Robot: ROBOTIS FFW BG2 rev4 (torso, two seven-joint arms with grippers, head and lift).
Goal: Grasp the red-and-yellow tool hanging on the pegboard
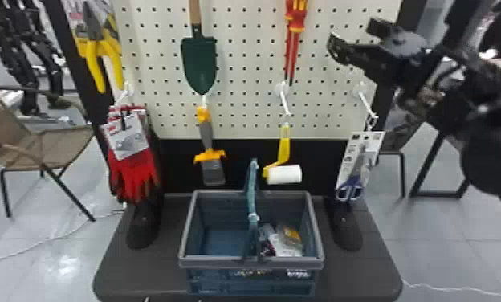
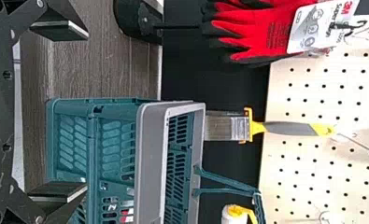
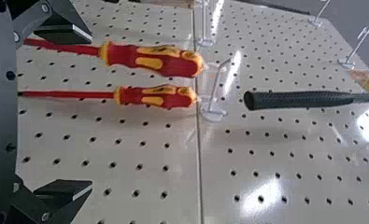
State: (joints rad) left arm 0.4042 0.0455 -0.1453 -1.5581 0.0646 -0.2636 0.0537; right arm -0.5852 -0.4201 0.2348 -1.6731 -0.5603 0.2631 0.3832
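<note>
**Head view.** A pegboard (image 1: 245, 80) stands at the far edge of a dark table (image 1: 354, 277). The red-and-yellow tool (image 1: 294, 36), a pair of screwdrivers, hangs handles up near the top of the board, right of centre. The right gripper (image 1: 336, 48) is held high at the right of the board. It sits just right of the tool at about the same height, with bare board between them.

Other tools hang on the board:
- pliers (image 1: 101, 48) at far left
- gloves (image 1: 131, 160) below the pliers
- a trowel (image 1: 198, 60) and a brush (image 1: 209, 160) left of centre
- a roller (image 1: 284, 172) below the tool
- scissors (image 1: 354, 176) at right

A basket (image 1: 189, 225) sits on the table beneath.

**Right wrist view.** The right gripper (image 3: 63, 107) has its fingers (image 3: 60, 25) spread wide and grips nothing. The tool (image 3: 149, 58) lies against the board ahead of it, handles pointing away. One shaft passes close beside one finger and the other runs in the gap between the fingers. Neither finger touches the tool. A black hammer handle (image 3: 303, 99) hangs beyond the handles.

**Left wrist view.** The left gripper (image 2: 58, 109) is low over the table (image 2: 102, 56), fingers wide apart and empty. It faces the basket (image 2: 149, 154), with the brush (image 2: 229, 128) and gloves (image 2: 252, 28) behind.
</note>
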